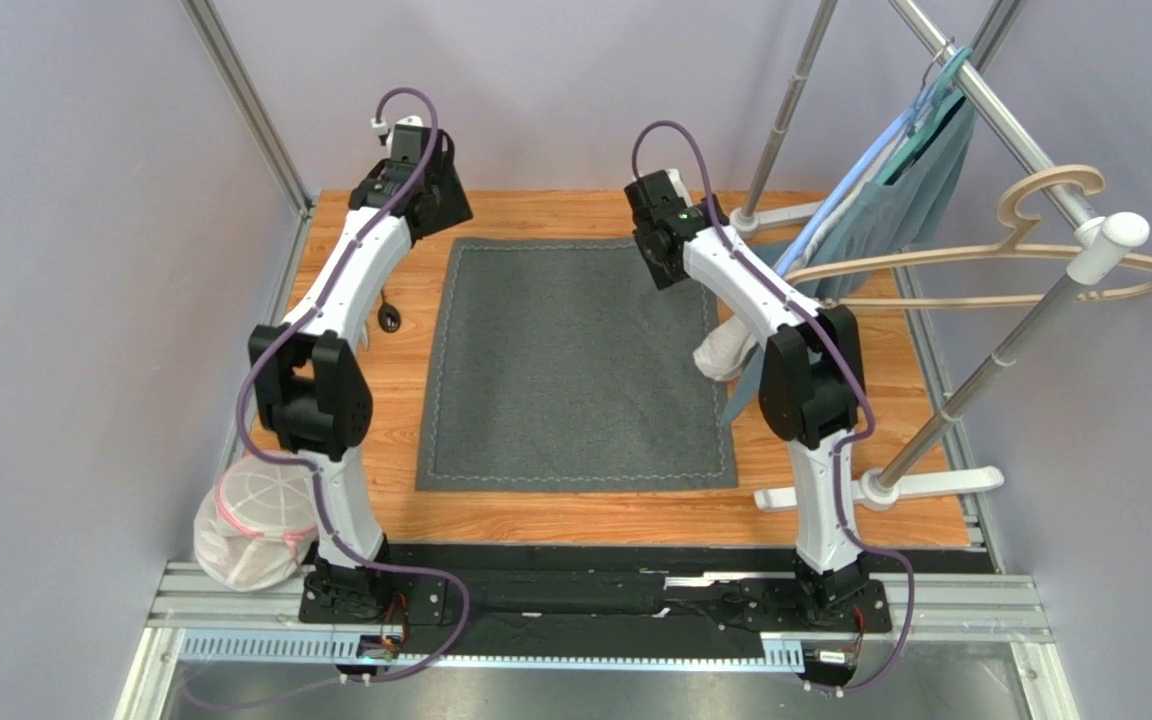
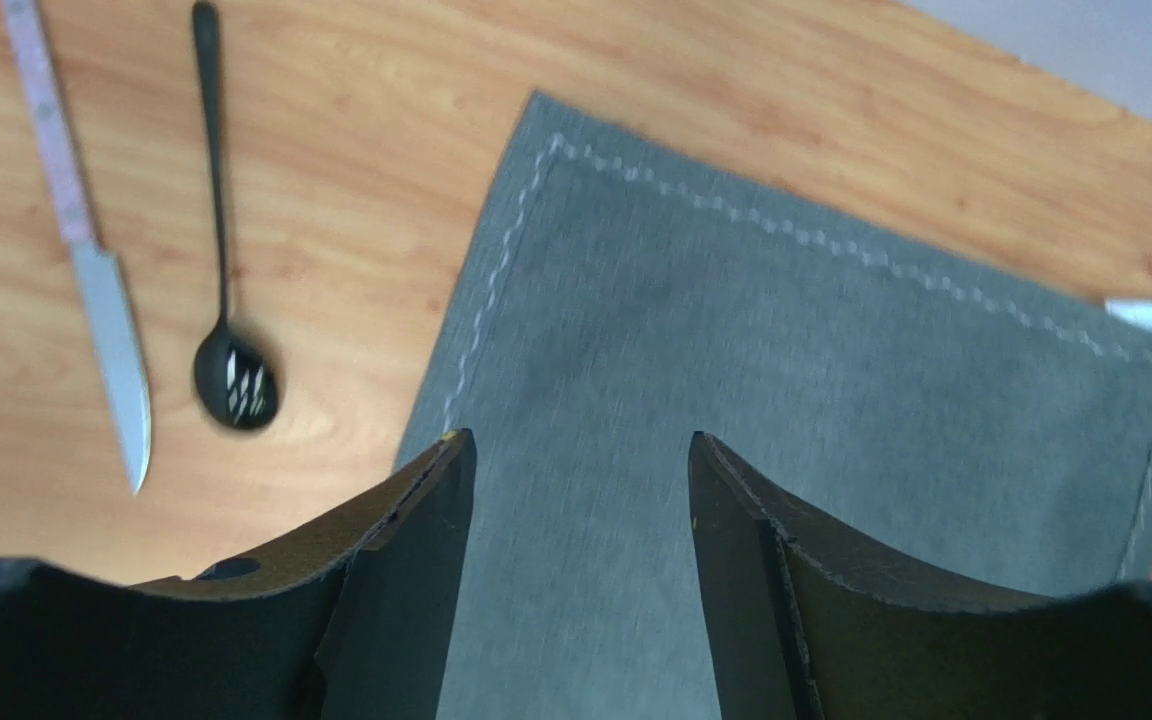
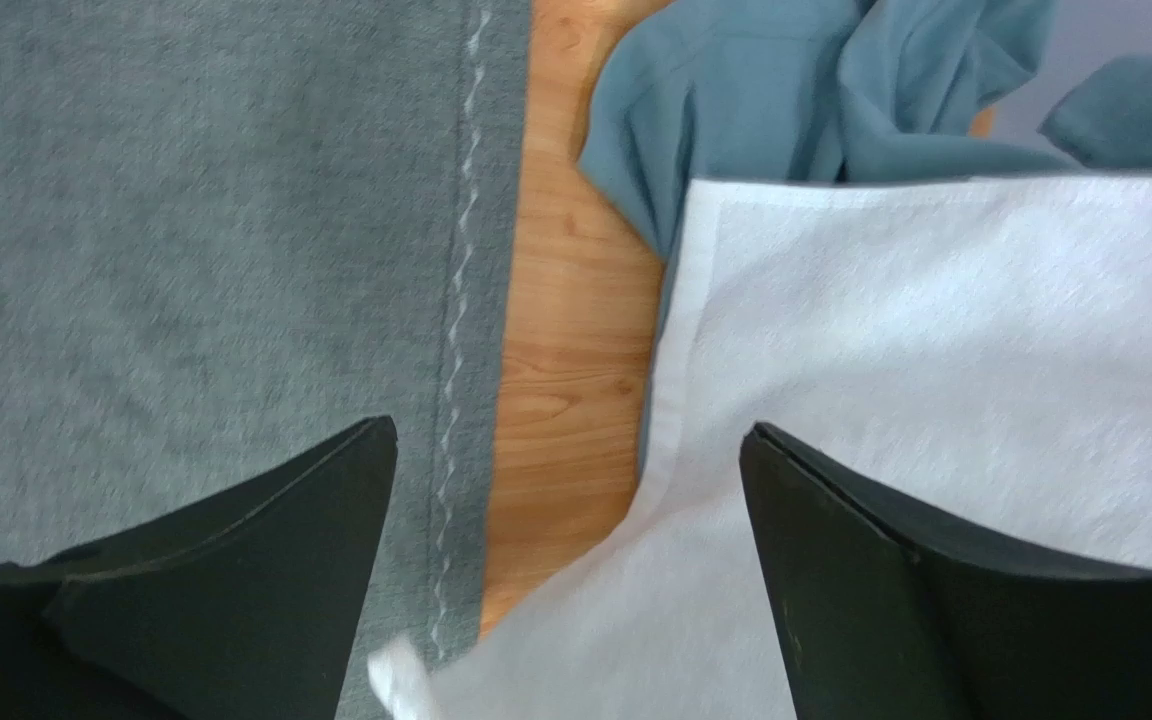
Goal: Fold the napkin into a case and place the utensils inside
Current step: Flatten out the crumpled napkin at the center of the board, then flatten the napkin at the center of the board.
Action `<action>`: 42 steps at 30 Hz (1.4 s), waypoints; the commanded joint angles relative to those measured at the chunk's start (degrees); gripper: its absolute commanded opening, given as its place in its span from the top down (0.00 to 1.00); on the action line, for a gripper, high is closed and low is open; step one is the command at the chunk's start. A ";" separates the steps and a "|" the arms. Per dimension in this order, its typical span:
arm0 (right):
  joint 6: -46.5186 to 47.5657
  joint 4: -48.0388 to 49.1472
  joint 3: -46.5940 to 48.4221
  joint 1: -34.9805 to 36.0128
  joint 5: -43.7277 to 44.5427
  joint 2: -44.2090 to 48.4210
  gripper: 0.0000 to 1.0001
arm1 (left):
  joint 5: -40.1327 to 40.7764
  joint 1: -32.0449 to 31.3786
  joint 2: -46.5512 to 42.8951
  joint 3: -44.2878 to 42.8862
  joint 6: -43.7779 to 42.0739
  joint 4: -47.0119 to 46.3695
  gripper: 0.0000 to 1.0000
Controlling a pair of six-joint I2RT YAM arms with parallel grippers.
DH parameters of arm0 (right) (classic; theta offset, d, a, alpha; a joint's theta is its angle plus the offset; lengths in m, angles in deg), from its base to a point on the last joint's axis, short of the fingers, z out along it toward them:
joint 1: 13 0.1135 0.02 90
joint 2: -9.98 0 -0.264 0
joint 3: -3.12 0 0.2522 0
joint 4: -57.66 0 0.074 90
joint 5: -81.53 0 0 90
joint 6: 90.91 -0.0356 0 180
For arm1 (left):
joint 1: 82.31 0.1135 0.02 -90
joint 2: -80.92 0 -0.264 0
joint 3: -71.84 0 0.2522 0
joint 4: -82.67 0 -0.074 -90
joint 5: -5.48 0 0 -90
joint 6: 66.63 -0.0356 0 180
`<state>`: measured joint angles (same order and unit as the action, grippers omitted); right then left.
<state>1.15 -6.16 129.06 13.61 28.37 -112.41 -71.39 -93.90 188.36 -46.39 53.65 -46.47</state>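
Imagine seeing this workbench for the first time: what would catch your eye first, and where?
The dark grey napkin dominates, spread flat in the middle of the wooden table. The left gripper and right gripper both hang open near its far corners. A silver knife and black spoon lie side by side on bare wood to its left, and a teal garment hangs from the rack on the right.

You have no text, label, brand, number or sign to read in any of the three views. The pale handle of the slim silver-grey metal knife (image 2: pixel 82 240), lying at the left of the light-brown wooden table (image 2: pixel 327 180), carries small faint specks. They are too blurred for you to tell whether they are print.
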 commanded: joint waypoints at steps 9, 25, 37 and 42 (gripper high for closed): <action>-19.28 8.21 -30.86 4.49 -19.88 18.67 0.17 | -17.78 -6.07 -16.04 37.13 11.63 -9.42 0.46; -36.85 15.69 -53.99 20.67 -22.77 23.51 0.17 | -15.24 -1.24 -19.01 53.49 22.46 0.07 0.43; -33.18 4.74 -47.77 19.44 -13.48 32.56 0.08 | -5.84 -1.59 -35.44 47.78 15.07 12.01 0.41; -43.94 -7.23 -48.96 19.53 -14.86 37.21 0.04 | -8.89 0.95 -43.36 52.06 20.15 16.77 0.38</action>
<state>-34.43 -2.40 80.86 32.95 11.65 -80.89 -78.30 -94.84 148.58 3.71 71.12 -36.05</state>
